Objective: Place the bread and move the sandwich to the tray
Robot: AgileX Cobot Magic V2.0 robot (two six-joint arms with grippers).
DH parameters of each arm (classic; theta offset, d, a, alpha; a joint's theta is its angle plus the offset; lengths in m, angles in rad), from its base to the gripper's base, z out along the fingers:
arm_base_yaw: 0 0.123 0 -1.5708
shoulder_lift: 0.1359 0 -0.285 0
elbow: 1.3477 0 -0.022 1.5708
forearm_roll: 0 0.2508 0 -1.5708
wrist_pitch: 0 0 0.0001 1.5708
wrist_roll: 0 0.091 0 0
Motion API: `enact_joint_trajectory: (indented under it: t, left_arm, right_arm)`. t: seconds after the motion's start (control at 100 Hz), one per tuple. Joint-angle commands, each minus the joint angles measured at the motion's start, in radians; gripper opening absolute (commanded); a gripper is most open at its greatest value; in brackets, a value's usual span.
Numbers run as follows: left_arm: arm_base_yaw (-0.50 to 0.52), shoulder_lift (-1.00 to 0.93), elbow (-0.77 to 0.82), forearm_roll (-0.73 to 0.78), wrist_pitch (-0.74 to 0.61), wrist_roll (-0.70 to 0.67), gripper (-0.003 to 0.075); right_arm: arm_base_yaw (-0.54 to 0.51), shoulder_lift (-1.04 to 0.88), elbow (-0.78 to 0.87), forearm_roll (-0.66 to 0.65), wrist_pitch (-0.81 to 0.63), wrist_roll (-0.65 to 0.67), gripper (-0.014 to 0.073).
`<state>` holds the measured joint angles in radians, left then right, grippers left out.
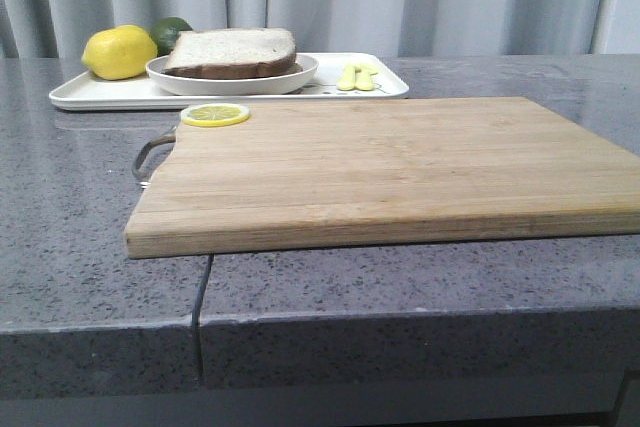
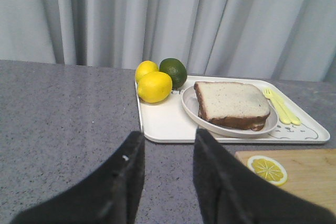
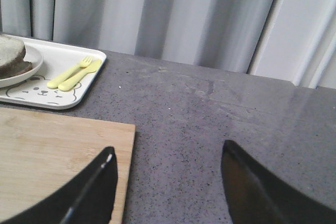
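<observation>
Bread (image 2: 233, 103), a thick brown-crusted white slice, is lying on the round white plate (image 2: 229, 125) at the middle of the white rectangular tray (image 2: 163, 124). Left gripper (image 2: 168, 174) and right gripper (image 3: 165, 182) are both hanging with jaws apart, gripping nothing.

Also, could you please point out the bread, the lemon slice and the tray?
bread (image 2: 233, 99), left wrist view, top face.
lemon slice (image 1: 215, 115), front view, centre.
tray (image 2: 160, 124), left wrist view, bare floor.

The sandwich (image 3: 11, 59) is cut off by the edge well away from the right jaws, only its crust end showing. Beyond the left jaws, a second lemon (image 2: 146, 69) sits half hidden behind the front lemon (image 2: 154, 86).
</observation>
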<state>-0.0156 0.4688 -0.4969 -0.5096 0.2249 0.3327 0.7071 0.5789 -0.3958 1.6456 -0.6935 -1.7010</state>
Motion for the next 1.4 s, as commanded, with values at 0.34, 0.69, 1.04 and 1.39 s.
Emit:
enact_joint_trajectory:
  t: [0.34,0.69,1.04,1.39]
  left_arm:
    - [-0.01,-0.152,0.101,-0.02,-0.082,0.003,0.0211]
    - [-0.01,-0.152,0.101,-0.02,-0.084,0.003,-0.0018]
    - [-0.01,-0.152,0.101,-0.02,-0.084,0.003,-0.002]
    - [-0.033,-0.152,0.101,-0.02,-0.084,0.003,-0.002]
  right_arm:
    - [-0.007,-0.003,-0.02,-0.046,0.002,-0.005,0.0387]
    - [-0.007,-0.003,-0.02,-0.046,-0.011,-0.005,-0.0068]
    - [-0.007,-0.003,-0.02,-0.045,-0.002,-0.005,-0.007]
    - [-0.007,-0.003,-0.02,-0.045,0.0,-0.005,-0.007]
